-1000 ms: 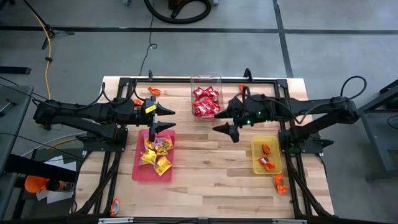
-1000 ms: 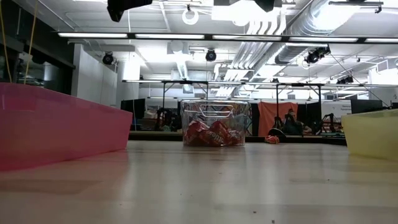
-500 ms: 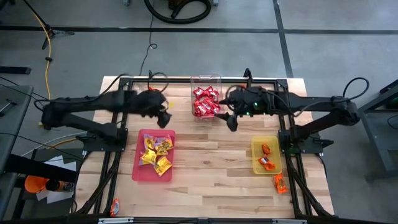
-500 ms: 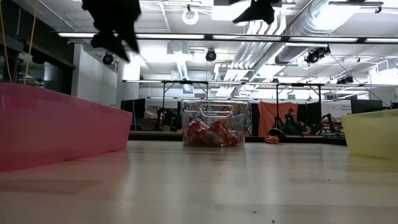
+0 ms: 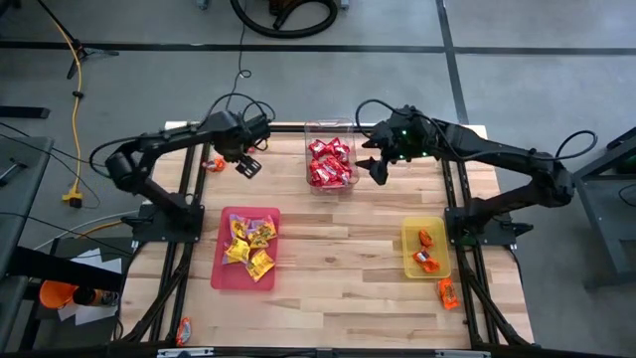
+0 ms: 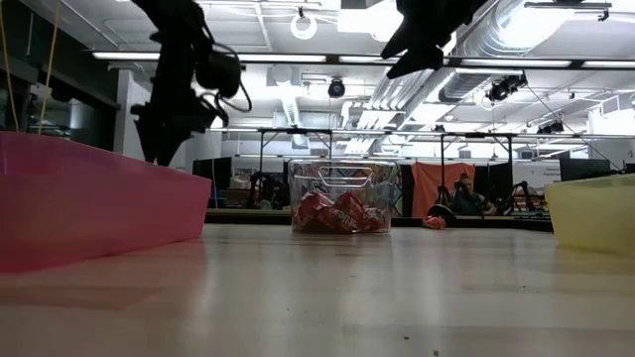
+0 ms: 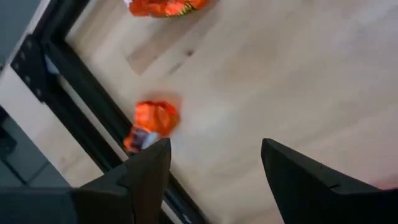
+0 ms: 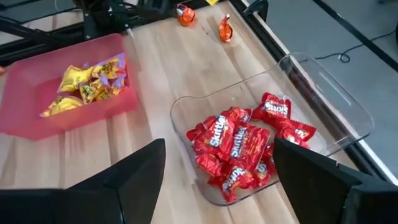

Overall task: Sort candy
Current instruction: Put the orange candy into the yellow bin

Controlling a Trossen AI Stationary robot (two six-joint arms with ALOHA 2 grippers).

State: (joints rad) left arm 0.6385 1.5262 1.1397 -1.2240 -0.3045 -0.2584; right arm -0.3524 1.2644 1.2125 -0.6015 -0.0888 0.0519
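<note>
Red candy point(image 8: 239, 146) fills the clear tub point(image 5: 329, 157) at the table's far middle. Yellow candy point(image 5: 248, 245) lies in the pink tray point(image 5: 227, 276), orange candy point(image 5: 426, 251) in the yellow tray point(image 5: 409, 267). Two loose orange candies point(image 7: 152, 121) point(image 7: 166, 6) lie on the wood at the far left. My left gripper point(image 7: 214, 168) hangs open above the wood beside them, pointing steeply down, also seen in the high view point(image 5: 245, 165). My right gripper point(image 5: 378, 171) is open in the air just right of the tub and slants down toward the tub point(image 8: 217, 186).
One orange candy point(image 5: 448, 292) lies on the wood near the yellow tray's near end, another point(image 5: 184, 330) beside the frame at the near left. Black frame rails point(image 7: 93, 106) run along the table's left and far edges. Bare wood lies between the two trays.
My left gripper has swung from above the pink tray toward the table's far left corner, sunk and tipped over until it points down at the wood. My right gripper has gone toward the far edge, alongside the tub. Both have stayed open; no candy has moved.
</note>
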